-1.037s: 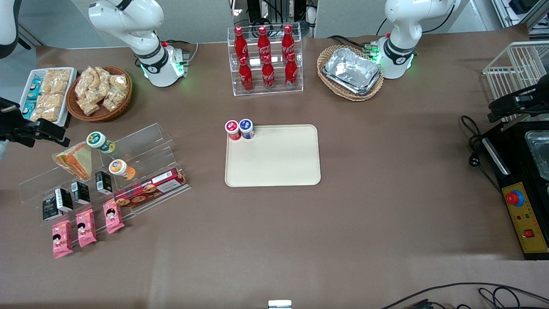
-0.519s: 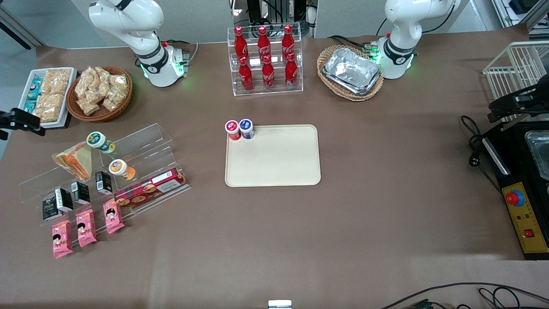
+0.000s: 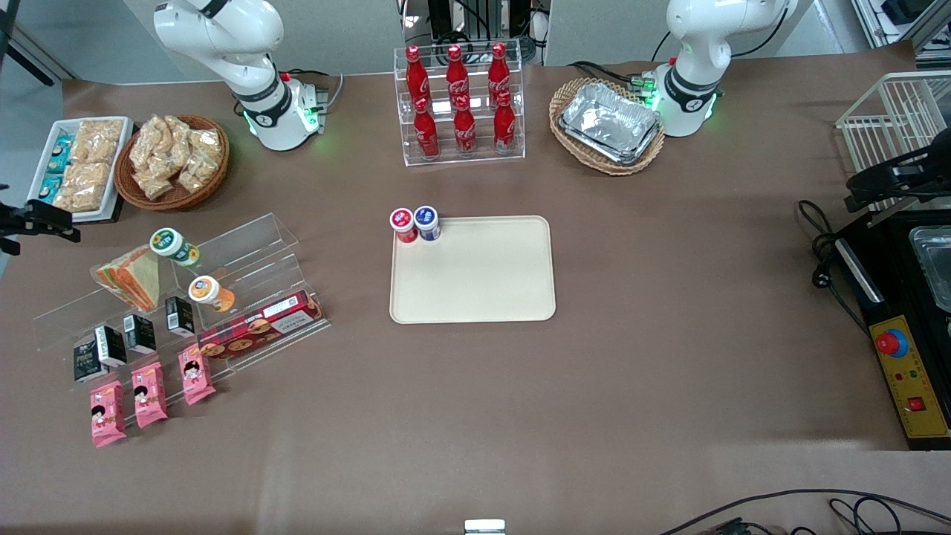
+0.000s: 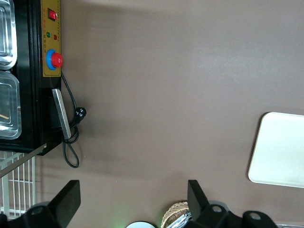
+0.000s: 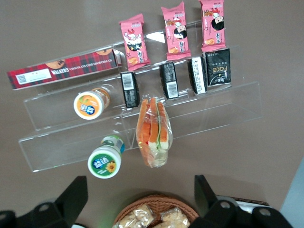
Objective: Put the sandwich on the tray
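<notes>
The triangular clear-wrapped sandwich (image 5: pixel 153 132) leans on its edge against a step of the clear acrylic display rack (image 5: pixel 228 102), a white-lidded cup (image 5: pixel 104 162) just beside it — a descent slightly off could nudge the cup, or clip the rack lip and tip the slippery wedge over. The black two-finger gripper (image 5: pixel 140 202) hovers high above it, fingers (image 5: pixel 76 194) spread wide, holding nothing. The flat cream-beige rectangular tray (image 3: pixel 472 269) lies well apart, toward mid-table — bare except two small cups (image 3: pixel 414 222) at one corner
</notes>
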Tool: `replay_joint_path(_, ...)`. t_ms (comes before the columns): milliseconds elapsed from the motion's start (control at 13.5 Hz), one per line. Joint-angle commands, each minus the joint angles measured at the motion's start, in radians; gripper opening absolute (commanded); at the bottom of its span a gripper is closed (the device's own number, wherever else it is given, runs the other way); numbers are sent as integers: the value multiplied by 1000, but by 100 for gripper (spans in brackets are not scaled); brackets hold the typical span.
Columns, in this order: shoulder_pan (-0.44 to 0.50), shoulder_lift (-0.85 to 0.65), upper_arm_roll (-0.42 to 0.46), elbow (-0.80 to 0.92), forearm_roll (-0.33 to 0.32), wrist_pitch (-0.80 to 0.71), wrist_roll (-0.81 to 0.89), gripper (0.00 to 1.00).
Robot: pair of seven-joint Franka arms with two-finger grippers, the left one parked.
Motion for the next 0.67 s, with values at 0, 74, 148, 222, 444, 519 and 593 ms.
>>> replay_joint_path(0, 1, -52, 0, -140, -27, 128, -46, 100)
replay_joint_path(74, 0, -58, -2, -173, -26, 168, -64, 100)
replay_joint_path(148, -14, -61, -9, -202, -26, 200, -76, 100)
replay_joint_path(222, -16, -63, -12, -228, -26, 233, -93, 100)
replay_joint_path(444, -19, -63, -26, -305, -24, 313, -112, 100)
replay_joint_path(519, -19, -61, -28, -321, -17, 326, -112, 100)
replay_joint_path(593, -19, -60, -28, -337, -14, 337, -110, 100)
